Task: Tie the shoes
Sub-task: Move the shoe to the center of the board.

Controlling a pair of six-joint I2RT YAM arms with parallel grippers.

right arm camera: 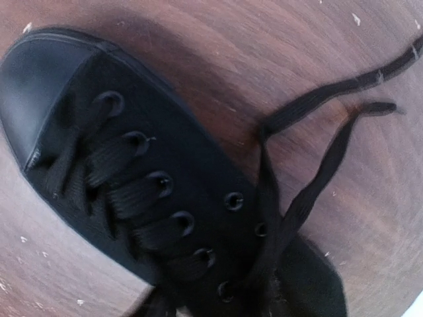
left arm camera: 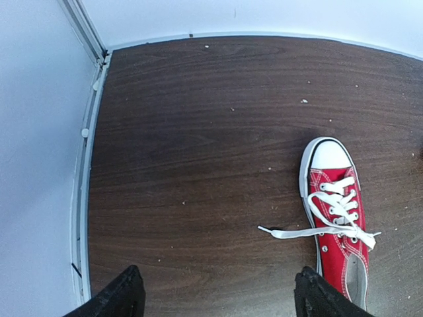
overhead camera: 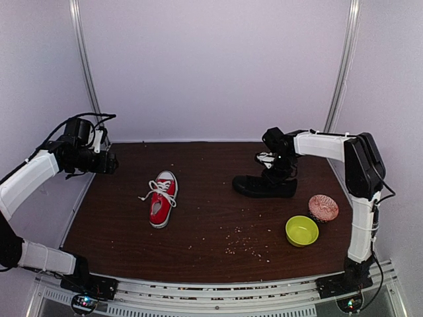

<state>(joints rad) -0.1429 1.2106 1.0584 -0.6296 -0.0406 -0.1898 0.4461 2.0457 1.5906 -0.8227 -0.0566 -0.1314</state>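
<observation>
Both shoes sit loose-laced on the dark wooden table (overhead camera: 211, 228).
Overhead: the red canvas sneaker with white laces (overhead camera: 162, 198) lies left of centre and the black lace-up shoe (overhead camera: 264, 186) to the right, with my right gripper (overhead camera: 277, 168) over its heel end. Whether its fingers are spread I cannot tell. Left wrist: my left gripper (left arm camera: 218, 300) is spread wide above the wood, holding nothing, the sneaker off to its right with one lace end trailing. Right wrist: the black shoe fills the view, its lace ends lying loose.
</observation>
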